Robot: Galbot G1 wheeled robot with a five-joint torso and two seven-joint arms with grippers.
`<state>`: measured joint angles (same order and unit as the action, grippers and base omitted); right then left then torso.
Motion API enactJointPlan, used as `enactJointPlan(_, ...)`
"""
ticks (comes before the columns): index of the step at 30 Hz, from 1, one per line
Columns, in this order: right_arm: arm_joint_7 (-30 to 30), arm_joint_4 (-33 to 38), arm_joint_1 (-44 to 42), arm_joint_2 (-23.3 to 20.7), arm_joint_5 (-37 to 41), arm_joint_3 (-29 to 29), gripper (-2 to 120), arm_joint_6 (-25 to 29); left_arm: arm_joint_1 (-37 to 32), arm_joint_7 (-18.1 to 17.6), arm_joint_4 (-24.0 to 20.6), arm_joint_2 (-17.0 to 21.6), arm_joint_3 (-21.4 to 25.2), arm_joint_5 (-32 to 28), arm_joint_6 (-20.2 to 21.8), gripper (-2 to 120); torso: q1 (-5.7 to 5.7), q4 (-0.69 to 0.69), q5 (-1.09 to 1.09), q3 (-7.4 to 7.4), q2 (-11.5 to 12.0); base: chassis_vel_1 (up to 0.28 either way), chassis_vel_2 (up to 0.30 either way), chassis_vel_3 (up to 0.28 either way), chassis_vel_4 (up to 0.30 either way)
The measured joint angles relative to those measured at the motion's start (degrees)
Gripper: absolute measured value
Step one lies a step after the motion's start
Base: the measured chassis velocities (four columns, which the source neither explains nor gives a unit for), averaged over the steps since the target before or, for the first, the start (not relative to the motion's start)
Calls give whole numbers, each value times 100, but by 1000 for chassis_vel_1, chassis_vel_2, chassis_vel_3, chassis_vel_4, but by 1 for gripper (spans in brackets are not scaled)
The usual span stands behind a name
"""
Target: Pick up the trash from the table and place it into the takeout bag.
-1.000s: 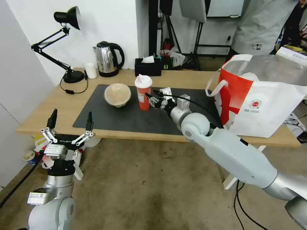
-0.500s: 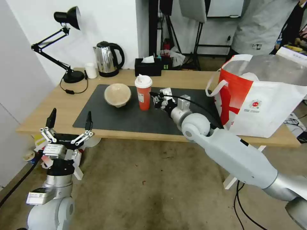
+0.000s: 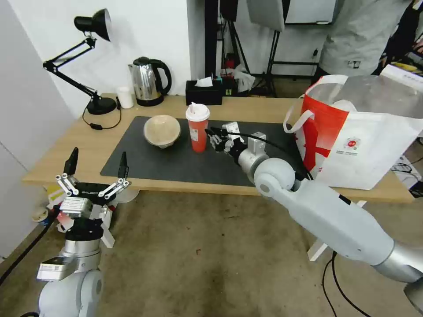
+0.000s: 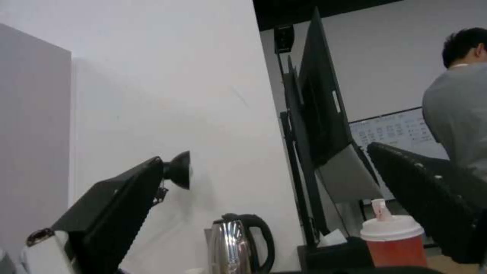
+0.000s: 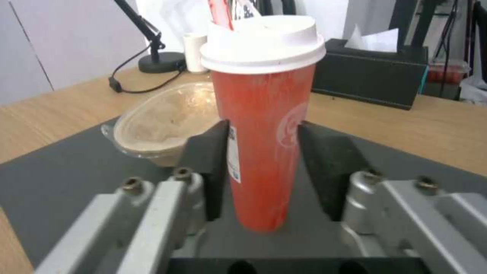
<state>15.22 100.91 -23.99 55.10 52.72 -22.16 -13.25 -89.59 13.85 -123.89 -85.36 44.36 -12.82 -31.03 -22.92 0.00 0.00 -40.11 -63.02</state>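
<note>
The tall red cup (image 3: pixel 198 132) with a white lid stands upright on the dark grey mat (image 3: pixel 176 164) of the table (image 3: pixel 88 143). My right gripper (image 3: pixel 210 132) reaches in from the cup's right. Its black pads (image 5: pixel 319 163) are slightly apart just to the right of the red cup (image 5: pixel 261 133), not holding it. The beige paper-pulp bowl (image 3: pixel 162 130) sits just left of the cup, also seen as the bowl (image 5: pixel 157 125) behind the fingers. The takeout bag (image 3: pixel 361 141) stands open at the table's right end, a white rounded thing inside. My left gripper (image 3: pixel 98 160) points upward, open, in front of the table's front left edge.
Along the back edge stand a black desk lamp (image 3: pixel 90 61), a small white cup (image 3: pixel 125 97), a steel kettle (image 3: pixel 149 81) and a black tissue box (image 3: pixel 203 92). The lamp's cord (image 3: pixel 101 125) trails onto the wood left of the mat. A person stands behind the bag.
The right gripper's fingers have drawn in from a wider spread beside the red cup, and the right arm has shifted slightly to the right. The left arm has stayed put.
</note>
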Motion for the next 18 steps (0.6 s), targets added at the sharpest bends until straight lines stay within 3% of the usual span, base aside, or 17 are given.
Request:
enactJointPlan(6,43,94,-31,-68,5,-4,56,-52,-16,1,-28,-16,-38,12,7,100,0,0,0,0,0,0,0,0,0)
enactJointPlan(13,-7,-239,74,66,-9,-67,87,-55,-78,10,-80,-16,-68,39,2,100,0,0,0,0,0,0,0,0,0)
enactJointPlan(18,-83,-454,188,179,-15,-110,99,-49,-75,10,-81,-4,-56,39,2,100,0,0,-1,0,0,0,0,0,0)
